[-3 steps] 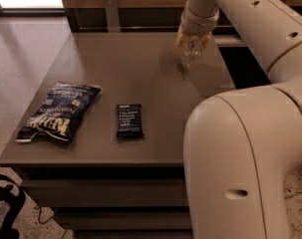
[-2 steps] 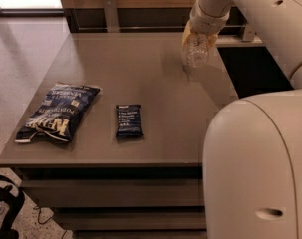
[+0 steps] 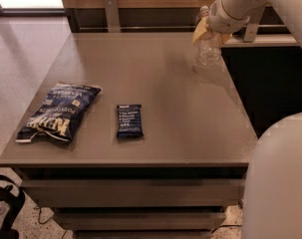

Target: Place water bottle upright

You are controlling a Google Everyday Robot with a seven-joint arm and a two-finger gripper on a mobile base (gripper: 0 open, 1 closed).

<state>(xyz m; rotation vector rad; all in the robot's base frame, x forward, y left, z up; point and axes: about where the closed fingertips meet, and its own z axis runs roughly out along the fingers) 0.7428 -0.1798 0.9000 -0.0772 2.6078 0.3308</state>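
Observation:
The water bottle [image 3: 209, 53], clear and ribbed, is still tilted at the far right of the brown table [image 3: 155, 68], its base at or just above the tabletop. My gripper [image 3: 210, 34] comes down from the upper right and is shut on the bottle's middle, with yellow fingers [image 3: 199, 34] on either side of it. The bottle's neck and cap show above the gripper's fingers.
A dark blue chip bag [image 3: 58, 112] lies at the table's front left and a dark snack bar [image 3: 129, 120] lies near the front middle. A wall ledge [image 3: 262, 41] runs behind the bottle. My white arm body [image 3: 277, 183] fills the lower right. A black bag [image 3: 3, 203] is on the floor.
The gripper and bottle have shifted slightly right and toward the table's far edge. The arm's bulk has moved out toward the right of the view. The chip bag and snack bar have not moved.

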